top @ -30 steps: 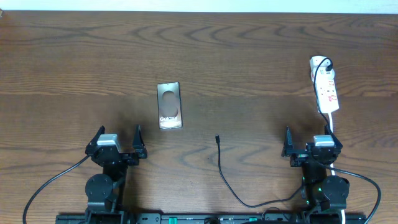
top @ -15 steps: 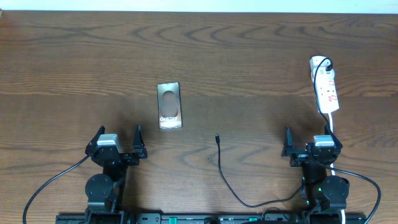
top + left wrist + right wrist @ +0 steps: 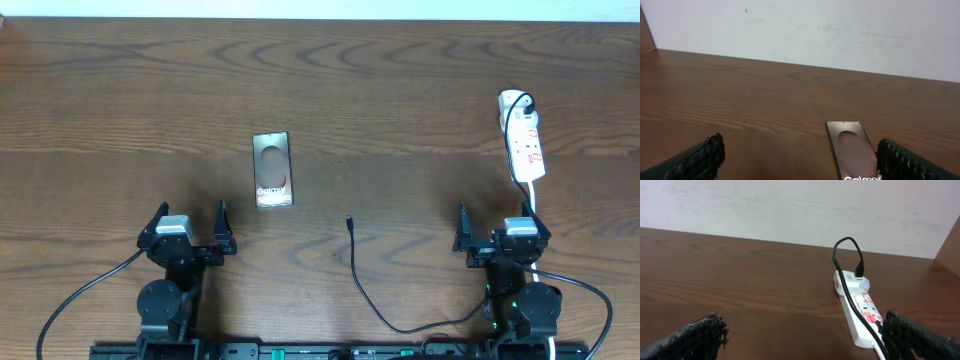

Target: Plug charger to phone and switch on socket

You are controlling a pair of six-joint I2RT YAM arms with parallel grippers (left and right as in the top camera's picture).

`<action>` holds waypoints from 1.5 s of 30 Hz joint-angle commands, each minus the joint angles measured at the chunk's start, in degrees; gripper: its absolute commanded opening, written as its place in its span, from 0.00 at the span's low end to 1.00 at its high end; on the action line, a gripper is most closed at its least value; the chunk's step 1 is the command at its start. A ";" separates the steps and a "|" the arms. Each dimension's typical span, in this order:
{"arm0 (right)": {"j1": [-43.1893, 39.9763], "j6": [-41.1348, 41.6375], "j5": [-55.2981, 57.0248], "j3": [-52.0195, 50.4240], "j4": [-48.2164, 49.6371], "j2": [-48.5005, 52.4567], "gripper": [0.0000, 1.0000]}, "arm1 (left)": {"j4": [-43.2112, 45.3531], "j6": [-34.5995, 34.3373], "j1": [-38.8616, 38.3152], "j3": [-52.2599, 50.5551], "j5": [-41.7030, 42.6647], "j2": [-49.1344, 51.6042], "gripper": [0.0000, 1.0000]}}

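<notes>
The phone (image 3: 272,170) lies face up, the charger (image 3: 356,270) just to its right and nearer the robot. The socket (image 3: 523,140) is far to the phone's right. The left gripper (image 3: 191,216) and right gripper (image 3: 502,222) sit nearer than the phone, jaws wide and empty.

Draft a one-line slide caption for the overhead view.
Idle: left gripper and right gripper open at the near edge; phone unplugged, charger tip loose to its right, socket at far right.

Changes logged against the earlier overhead views: none. We find the phone (image 3: 272,170) at the same spot ahead of the left gripper's (image 3: 190,215) fingers and the charger (image 3: 350,226) tip unmoved between the two grippers. The socket (image 3: 524,145) lies as before beyond the right gripper (image 3: 503,218), both jaws equally wide.
</notes>
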 commanded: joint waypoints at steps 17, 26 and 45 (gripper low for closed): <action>0.33 0.68 0.66 -0.09 -0.13 -0.02 0.99 | -25.86 -2.69 -0.22 41.90 8.90 19.63 0.98; 0.33 0.68 0.66 -0.09 -0.13 -0.02 0.99 | -57.48 -2.21 -0.22 87.91 8.72 57.29 0.98; 0.33 0.68 0.66 -0.09 -0.13 0.00 0.99 | -76.70 -10.56 -0.22 109.37 8.96 107.91 0.98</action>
